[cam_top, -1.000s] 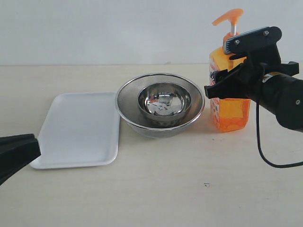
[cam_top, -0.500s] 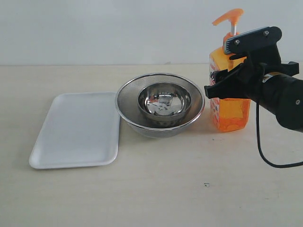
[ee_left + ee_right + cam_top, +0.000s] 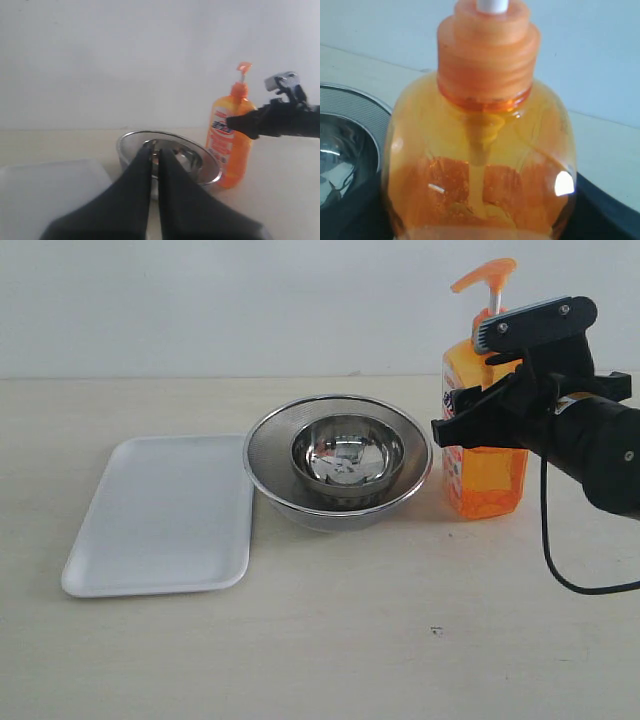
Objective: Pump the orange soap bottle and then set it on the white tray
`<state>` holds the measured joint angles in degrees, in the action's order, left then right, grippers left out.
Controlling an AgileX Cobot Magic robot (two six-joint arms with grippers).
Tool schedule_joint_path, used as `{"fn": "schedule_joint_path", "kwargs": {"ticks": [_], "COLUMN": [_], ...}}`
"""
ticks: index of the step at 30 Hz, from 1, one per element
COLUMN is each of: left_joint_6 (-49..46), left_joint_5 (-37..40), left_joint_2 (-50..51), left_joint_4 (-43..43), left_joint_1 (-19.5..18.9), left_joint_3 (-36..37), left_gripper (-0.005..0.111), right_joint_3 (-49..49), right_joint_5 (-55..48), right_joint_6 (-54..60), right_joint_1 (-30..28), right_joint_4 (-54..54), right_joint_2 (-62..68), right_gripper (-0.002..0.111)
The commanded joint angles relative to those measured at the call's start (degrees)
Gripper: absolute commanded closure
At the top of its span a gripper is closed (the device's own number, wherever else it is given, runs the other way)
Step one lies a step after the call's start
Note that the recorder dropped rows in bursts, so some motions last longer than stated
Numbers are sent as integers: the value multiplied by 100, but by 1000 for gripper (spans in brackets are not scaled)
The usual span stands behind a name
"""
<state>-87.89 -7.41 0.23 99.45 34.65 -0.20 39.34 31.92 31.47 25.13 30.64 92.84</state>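
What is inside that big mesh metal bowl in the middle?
A smaller steel bowl sits inside the mesh bowl. It shows only reflections, with nothing in it. The mesh bottom under it is covered.

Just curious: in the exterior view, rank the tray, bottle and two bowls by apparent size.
Largest to smallest: tray, outer bowl (nearly as large), bottle, inner bowl.

We see a black right arm with a thin black cable, a plate with two screws, and black tapered left fingers.
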Motion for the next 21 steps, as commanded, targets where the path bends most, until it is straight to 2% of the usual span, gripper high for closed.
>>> {"fn": "schedule_joint_path", "kwargs": {"ticks": [1, 6, 21], "left_joint_6": [355, 410, 399], "left_joint_5": [-817, -562, -562], "left_joint_2": [-23, -23, -23], "left_joint_4": [49, 49, 49], "left_joint_1": [23, 23, 23], "left_joint_3": [20, 20, 20], "left_gripper": [102, 102, 102], "right_joint_3": [32, 32, 32], "right_joint_5": [-46, -33, -67], "right_joint_6": [-7, -18, -18], "right_joint_1": [3, 3, 3], "right_joint_4": [-7, -7, 6], "right_joint_2": [-24, -24, -24], "right_gripper": [108, 108, 108]}}
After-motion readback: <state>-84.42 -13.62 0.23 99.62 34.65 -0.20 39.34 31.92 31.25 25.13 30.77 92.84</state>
